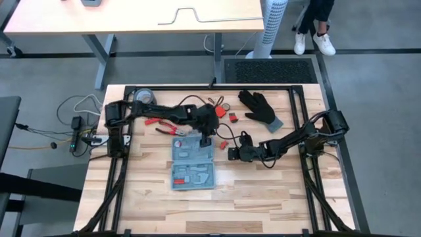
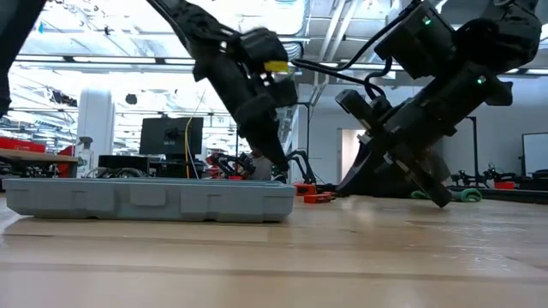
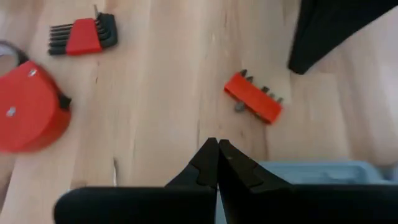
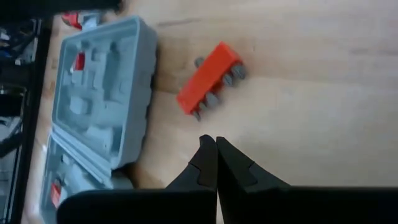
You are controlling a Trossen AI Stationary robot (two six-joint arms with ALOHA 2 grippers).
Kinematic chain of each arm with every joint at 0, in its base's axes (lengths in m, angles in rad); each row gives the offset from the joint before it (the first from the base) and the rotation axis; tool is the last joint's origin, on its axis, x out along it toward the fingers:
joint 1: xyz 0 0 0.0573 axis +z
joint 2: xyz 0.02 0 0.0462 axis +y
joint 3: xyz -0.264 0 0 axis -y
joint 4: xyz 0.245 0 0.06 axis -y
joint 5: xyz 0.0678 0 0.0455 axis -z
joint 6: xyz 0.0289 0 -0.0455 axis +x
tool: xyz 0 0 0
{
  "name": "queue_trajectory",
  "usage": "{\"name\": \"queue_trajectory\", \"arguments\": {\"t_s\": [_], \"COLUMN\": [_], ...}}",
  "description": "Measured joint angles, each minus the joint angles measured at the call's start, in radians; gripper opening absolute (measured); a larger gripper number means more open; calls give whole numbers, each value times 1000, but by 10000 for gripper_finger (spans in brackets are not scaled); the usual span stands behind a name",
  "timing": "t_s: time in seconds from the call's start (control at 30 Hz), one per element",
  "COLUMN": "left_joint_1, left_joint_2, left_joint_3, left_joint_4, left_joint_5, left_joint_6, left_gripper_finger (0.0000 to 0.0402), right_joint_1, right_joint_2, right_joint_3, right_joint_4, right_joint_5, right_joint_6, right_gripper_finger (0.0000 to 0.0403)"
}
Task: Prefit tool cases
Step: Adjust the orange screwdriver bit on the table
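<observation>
While case [image 1: 193,163] lies open, bit holder [image 4: 210,79] beside.

Left arm stretched from the table's left edge toward the centre, left gripper [image 1: 206,140] pointing down, fingers [image 3: 208,165] pressed together, right arm reaching in low from the right edge, right gripper [image 1: 231,153] closed too, fingertips [image 4: 211,158] touching

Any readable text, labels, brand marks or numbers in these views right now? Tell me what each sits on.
None can be read.
Tool case: open, grey recesses, no legible marking in any view.
Red bit holder: no print visible.
Red hex key set: no lettering visible.
Red round object: blurred, nothing readable.
Screens in the room behind the table, low view: too blurred to read.
</observation>
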Motion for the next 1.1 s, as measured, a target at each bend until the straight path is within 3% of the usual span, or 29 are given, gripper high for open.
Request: {"name": "queue_trajectory", "arguments": {"t_s": [0.07, 0.23, 0.47, 0.7, 1.1], "left_joint_1": [16, 62, 66, 47, 26], "left_joint_2": [39, 59, 60, 76, 136], "left_joint_3": [39, 64, 52, 50, 54], "left_joint_4": [-36, -50, -89, -18, -7], "left_joint_5": [12, 161, 244, 216, 257], "left_joint_6": [20, 38, 154, 192, 171], "left_gripper_finger": [0, 0, 0, 0, 0], "right_joint_1": [5, 23, 7, -39, -88], "right_joint_2": [0, -1, -2, -1, 19], "right_joint_3": [0, 1, 10, 98, 101], "right_joint_4": [-6, -14, -58, -281, -228], "right_joint_5": [-10, 32, 74, 31, -11], "right_joint_6": [1, 95, 191, 130, 3], "right_gripper_finger": [1, 0, 0, 0, 0]}}
